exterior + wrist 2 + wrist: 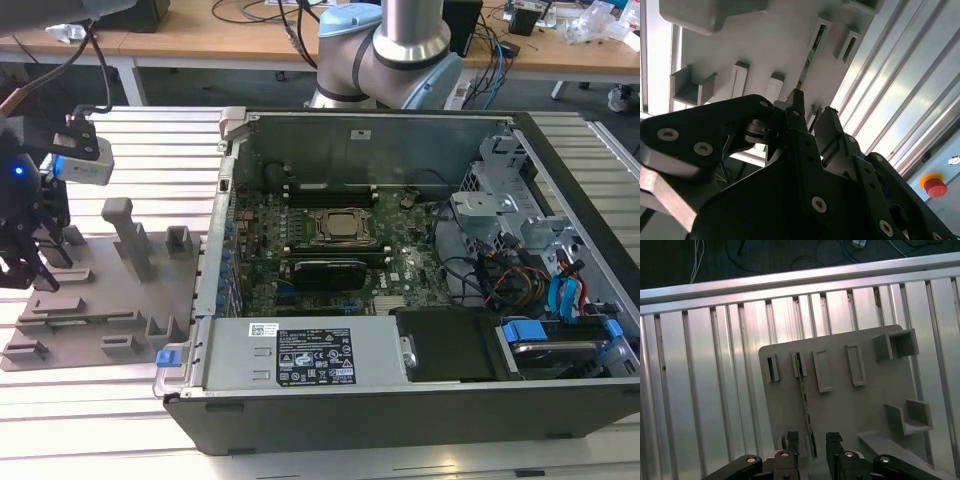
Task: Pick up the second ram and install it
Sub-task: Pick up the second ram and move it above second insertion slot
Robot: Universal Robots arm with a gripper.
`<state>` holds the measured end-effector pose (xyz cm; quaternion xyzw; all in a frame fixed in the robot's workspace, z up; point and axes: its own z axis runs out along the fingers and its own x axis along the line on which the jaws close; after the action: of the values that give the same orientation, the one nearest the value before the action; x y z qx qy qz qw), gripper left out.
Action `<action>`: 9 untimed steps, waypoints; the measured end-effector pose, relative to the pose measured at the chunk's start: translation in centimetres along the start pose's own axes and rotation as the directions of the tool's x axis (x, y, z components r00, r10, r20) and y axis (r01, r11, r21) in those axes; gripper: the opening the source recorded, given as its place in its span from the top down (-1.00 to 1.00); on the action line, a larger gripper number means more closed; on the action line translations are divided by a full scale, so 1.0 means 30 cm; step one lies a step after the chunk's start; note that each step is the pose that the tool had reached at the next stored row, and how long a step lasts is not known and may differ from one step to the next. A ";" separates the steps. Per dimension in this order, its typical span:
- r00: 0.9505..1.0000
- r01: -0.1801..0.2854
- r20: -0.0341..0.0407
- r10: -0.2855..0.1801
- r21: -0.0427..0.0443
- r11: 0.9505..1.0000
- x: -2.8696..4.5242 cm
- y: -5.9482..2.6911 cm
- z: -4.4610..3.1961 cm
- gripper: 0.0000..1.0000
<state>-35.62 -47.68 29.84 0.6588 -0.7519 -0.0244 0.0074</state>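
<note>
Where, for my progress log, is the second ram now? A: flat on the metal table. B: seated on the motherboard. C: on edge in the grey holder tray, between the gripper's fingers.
C: in the first wrist view the second ram stands in the holder tray, the open gripper straddling it.

The holder tray (pixel 100 300) lies on the slatted table (pixel 80 430) at the exterior view's left, just beside the open computer case (pixel 420 425) on the right. The motherboard (pixel 330 270) lies inside the case, with the drive cage (pixel 490 205) to its right. The arm's base (pixel 400 50) stands behind the case, and a desk (pixel 180 45) is farther back. The gripper (pixel 32 270) hangs over the tray's left end. In the first wrist view, the second ram (pixel 805 400) stands on edge in a tray slot, one end between the spread fingers (pixel 791 440).
</note>
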 end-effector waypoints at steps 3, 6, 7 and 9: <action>1.000 0.007 -0.001 -0.007 0.000 1.000 0.000 -0.001 0.012 0.28; 1.000 0.017 -0.004 -0.017 0.000 1.000 0.001 -0.001 0.029 0.28; 1.000 0.024 -0.005 -0.024 0.000 1.000 0.001 -0.002 0.034 0.28; 0.997 0.072 -0.008 -0.072 -0.001 0.997 0.001 -0.002 0.045 0.28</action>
<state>-35.62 -47.68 28.48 0.6854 -0.7278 -0.0222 0.0099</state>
